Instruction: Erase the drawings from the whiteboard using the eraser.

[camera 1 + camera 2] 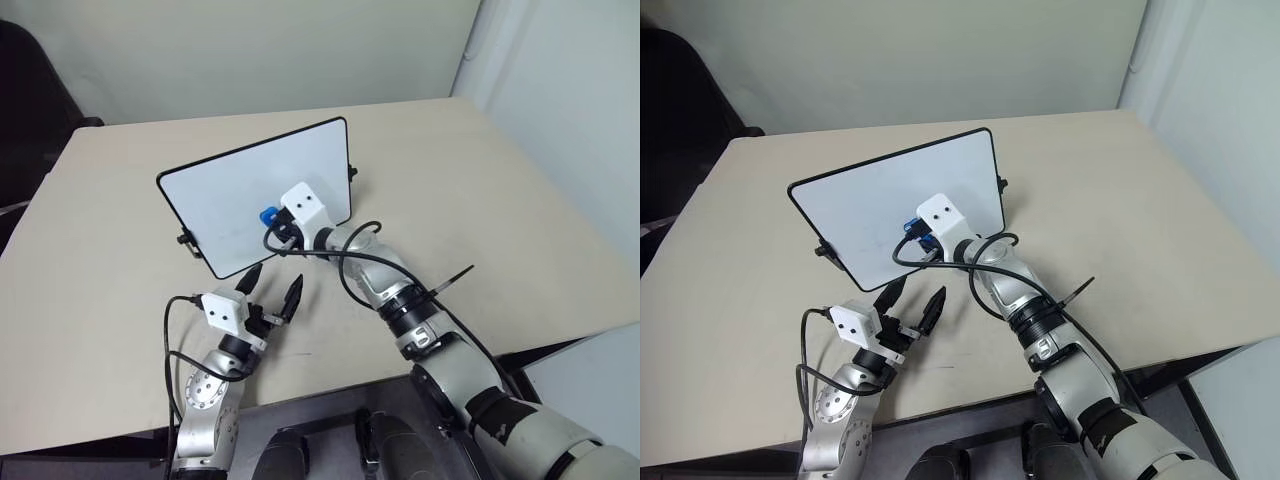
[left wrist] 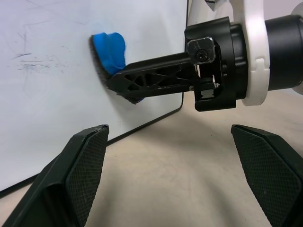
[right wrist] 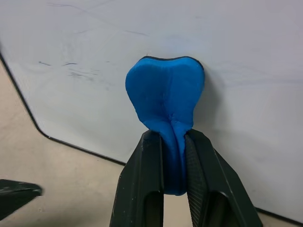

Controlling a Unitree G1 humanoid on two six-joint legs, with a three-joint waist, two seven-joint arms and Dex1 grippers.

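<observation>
right gripper pinches the soft, creased blue eraser against the smooth whiteboard.

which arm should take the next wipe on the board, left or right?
Right. The right gripper is shut on the eraser, already pressed against the whiteboard beside faint marks. The left gripper is open and empty, hanging over the table in front of the board.

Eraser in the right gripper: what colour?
Bright blue eraser, squeezed between the right gripper's black fingers; clearest in the right wrist view.
</observation>
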